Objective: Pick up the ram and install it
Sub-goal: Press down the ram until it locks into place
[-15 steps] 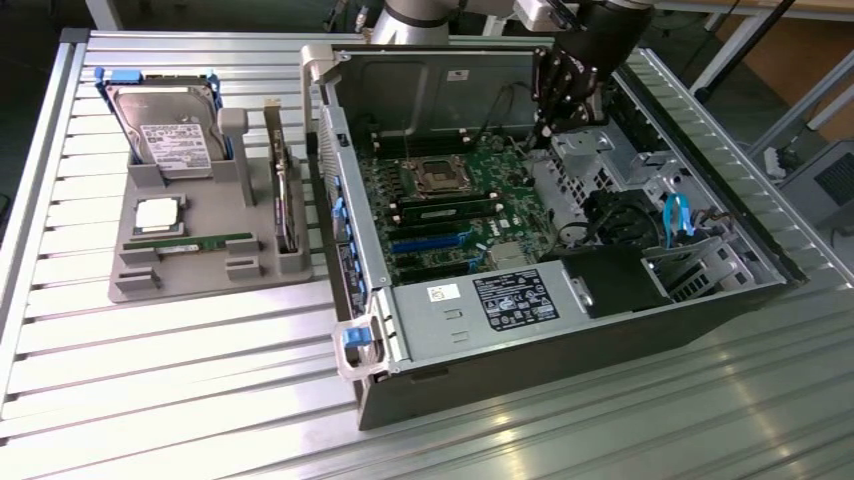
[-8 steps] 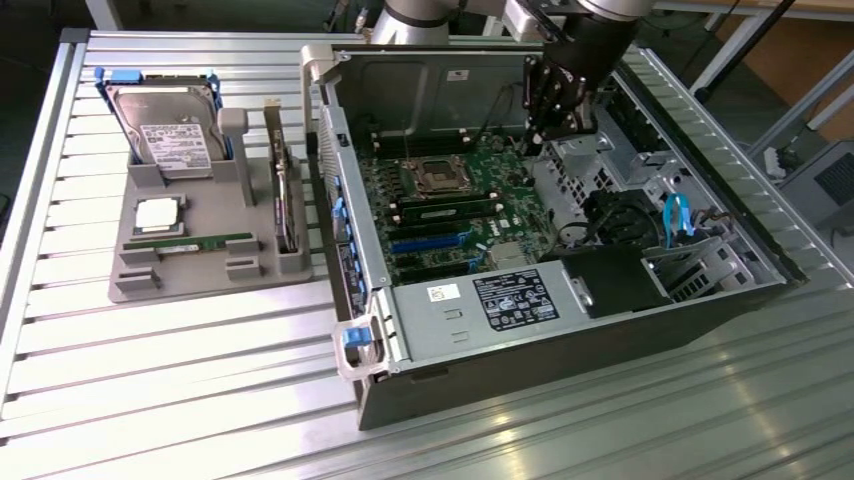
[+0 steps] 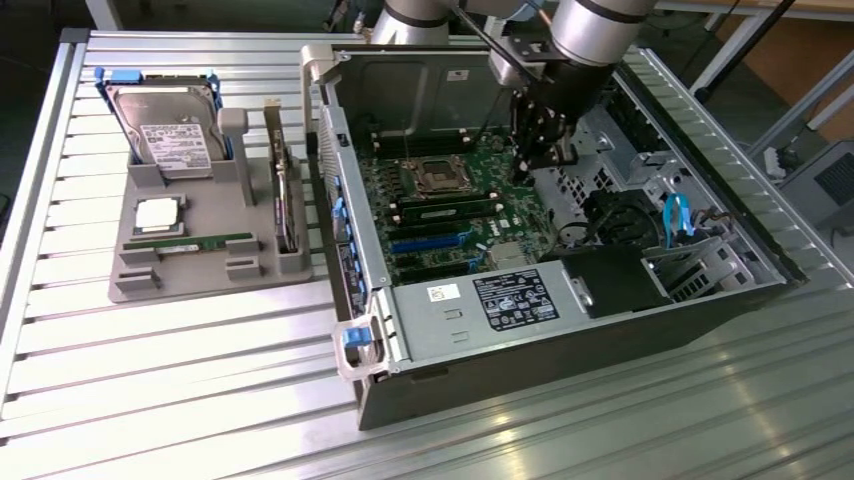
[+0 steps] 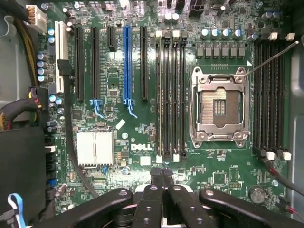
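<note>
1. The arm (image 3: 587,40) comes down steeply from the far side of the scene into the open computer case (image 3: 747,290), its wrist pointing down at the motherboard (image 4: 142,137).
2. The claw (image 3: 541,150) hangs low over the board, toward the exterior view's right of the processor socket (image 3: 438,175).
3. In the wrist view its two black fingers (image 4: 156,178) are pressed together with no gap and nothing between them: the claw is clenched and empty.
4. The ram (image 3: 187,246) lies flat in a slot of the grey tray (image 3: 147,285), well apart from the claw, at the exterior view's left of the case.
5. The tray stands on the slatted metal table (image 3: 160,380) and also carries a hard drive (image 3: 167,125) at its far end, a square silver processor chip (image 3: 158,213) just beyond the ram, and a dark expansion card (image 3: 283,200) standing on edge along its right side.
6. A second green stick (image 3: 447,208) appears to sit in a memory slot just on the near side of the socket.
</note>
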Robot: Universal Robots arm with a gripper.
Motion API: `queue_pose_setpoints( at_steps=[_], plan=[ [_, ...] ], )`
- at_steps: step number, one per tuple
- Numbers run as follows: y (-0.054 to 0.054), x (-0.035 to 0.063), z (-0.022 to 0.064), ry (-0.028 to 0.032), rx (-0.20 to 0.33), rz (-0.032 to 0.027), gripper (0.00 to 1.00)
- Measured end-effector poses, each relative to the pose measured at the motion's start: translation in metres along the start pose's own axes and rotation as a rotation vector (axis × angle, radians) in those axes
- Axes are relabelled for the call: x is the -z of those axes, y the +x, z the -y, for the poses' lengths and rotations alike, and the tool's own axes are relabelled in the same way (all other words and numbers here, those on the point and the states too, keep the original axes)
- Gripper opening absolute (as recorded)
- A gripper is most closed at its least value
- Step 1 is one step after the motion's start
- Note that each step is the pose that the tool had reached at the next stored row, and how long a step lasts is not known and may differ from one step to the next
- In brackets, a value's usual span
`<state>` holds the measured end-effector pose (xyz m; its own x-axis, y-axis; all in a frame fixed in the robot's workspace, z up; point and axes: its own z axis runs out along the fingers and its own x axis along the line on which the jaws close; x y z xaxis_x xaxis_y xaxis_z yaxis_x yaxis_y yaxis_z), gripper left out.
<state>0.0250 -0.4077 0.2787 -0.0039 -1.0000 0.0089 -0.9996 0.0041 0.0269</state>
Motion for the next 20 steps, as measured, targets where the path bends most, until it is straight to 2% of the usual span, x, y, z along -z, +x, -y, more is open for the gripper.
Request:
queue_pose_setpoints(
  at_steps=[1, 4, 8, 9, 18, 20],
  plan=[
    [0.000, -0.0050, 0.0002, 0.0001, 0.000, 0.0000, 0.09],
    [0.000, -0.0055, -0.0004, 0.0000, 0.000, 0.0000, 0.09],
    [0.000, -0.0061, -0.0126, 0.0000, 0.000, 0.0000, 0.09],
    [0.000, -0.0131, -0.0125, 0.0000, 0.000, -0.0001, 0.09],
    [0.000, -0.0136, -0.0124, 0.0001, 0.000, 0.0002, 0.09],
    [0.000, -0.0204, -0.0123, 0.0000, 0.000, 0.0000, 0.09]
  ],
)
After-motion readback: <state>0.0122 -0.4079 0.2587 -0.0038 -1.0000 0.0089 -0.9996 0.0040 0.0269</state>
